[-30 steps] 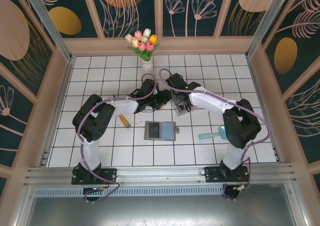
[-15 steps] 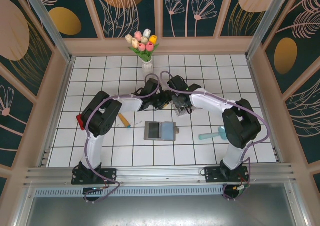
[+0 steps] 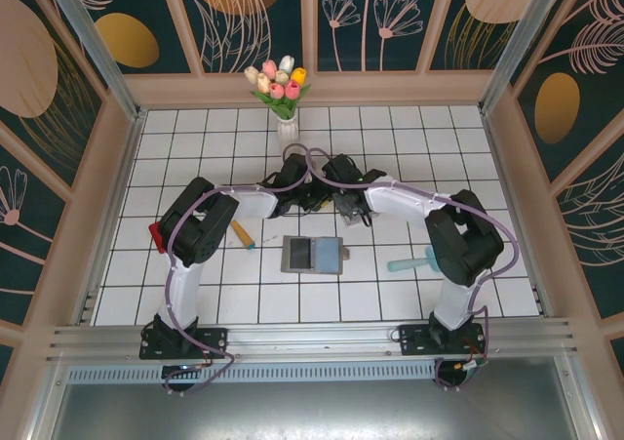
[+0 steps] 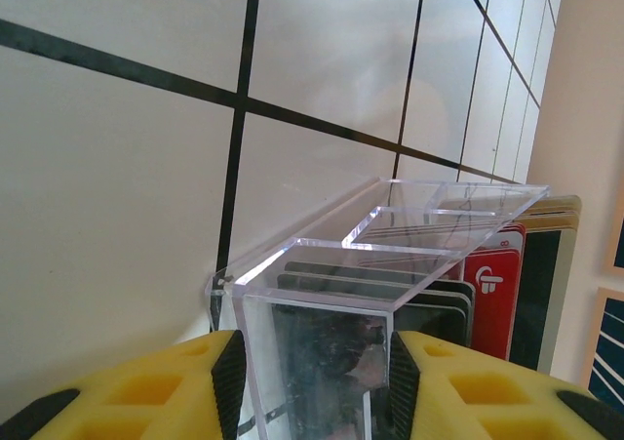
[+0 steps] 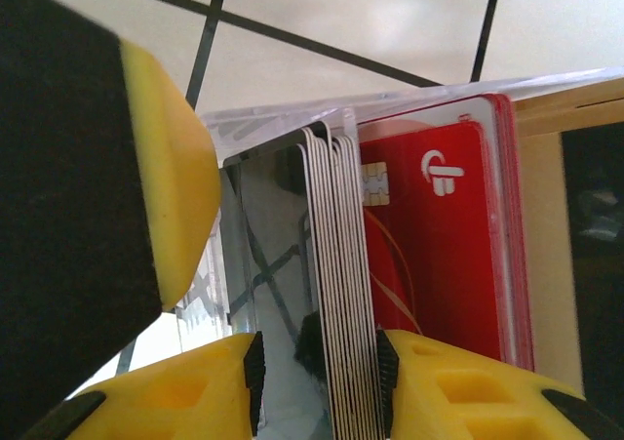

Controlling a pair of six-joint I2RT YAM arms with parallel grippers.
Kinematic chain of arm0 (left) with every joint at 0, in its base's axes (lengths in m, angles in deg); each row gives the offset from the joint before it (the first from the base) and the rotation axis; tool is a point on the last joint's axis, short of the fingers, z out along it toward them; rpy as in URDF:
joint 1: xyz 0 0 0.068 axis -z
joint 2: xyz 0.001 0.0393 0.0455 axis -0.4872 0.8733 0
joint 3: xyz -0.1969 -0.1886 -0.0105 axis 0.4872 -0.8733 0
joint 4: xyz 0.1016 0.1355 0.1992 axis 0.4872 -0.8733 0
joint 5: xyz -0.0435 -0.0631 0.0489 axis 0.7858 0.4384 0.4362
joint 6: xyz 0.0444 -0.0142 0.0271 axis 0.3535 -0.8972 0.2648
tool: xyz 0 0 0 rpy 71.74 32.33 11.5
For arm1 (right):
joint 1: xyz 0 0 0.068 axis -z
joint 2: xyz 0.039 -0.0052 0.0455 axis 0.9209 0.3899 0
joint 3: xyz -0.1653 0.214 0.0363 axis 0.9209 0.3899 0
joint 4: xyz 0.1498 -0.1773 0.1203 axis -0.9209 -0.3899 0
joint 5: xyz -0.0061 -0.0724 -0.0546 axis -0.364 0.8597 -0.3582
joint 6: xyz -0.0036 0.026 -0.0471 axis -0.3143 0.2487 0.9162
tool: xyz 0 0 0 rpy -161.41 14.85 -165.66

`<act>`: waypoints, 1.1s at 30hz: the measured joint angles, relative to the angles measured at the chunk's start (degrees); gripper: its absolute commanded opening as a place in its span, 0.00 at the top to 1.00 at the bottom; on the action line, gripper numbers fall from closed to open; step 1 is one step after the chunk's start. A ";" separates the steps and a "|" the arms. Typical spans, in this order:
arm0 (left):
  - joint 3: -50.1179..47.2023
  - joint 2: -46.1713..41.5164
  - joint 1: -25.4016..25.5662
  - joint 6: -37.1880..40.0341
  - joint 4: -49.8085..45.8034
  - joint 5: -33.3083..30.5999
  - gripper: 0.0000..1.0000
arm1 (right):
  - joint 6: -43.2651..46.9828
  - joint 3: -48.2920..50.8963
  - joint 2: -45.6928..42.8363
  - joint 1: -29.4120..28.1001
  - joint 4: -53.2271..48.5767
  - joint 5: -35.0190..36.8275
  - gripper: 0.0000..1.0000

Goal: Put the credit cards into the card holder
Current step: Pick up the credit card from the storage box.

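From above, the left arm (image 3: 244, 204) and right arm (image 3: 409, 206) meet over the far middle of the white tiled table (image 3: 195, 294), hiding what lies beneath. A small flat red object (image 3: 154, 235) is half covered by the left elbow. Left wrist view: the clear acrylic upright rack (image 4: 390, 240) is cut off below; whether the left gripper (image 4: 312, 386) presses it is unclear. Right wrist view: the edge-on stack of thin plastic cards (image 5: 339, 284) runs off the bottom edge; whether the right gripper (image 5: 317, 386) grips it is unclear.
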 measured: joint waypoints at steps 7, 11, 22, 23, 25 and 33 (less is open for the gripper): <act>0.00 0.00 0.02 0.07 0.04 0.00 0.57 | -0.02 0.02 0.48 -1.40 0.37 5.31 0.63; 0.00 0.00 0.02 0.28 0.04 -0.02 0.57 | -0.02 0.02 0.48 -1.64 0.33 6.97 0.64; 0.00 0.00 0.04 0.52 0.04 -0.17 0.57 | 0.04 -0.04 -0.81 -1.86 0.17 7.58 0.74; 0.00 0.00 0.04 0.52 0.04 -0.20 0.57 | -0.02 -0.04 -0.96 -1.86 0.17 7.63 0.75; 0.00 0.00 0.04 0.59 0.04 -0.22 0.57 | -0.02 -0.04 -1.18 -1.86 0.15 7.69 0.76; 0.00 -0.02 0.04 0.68 0.04 -0.22 0.57 | 0.00 -0.04 -1.62 -1.97 0.13 7.37 0.87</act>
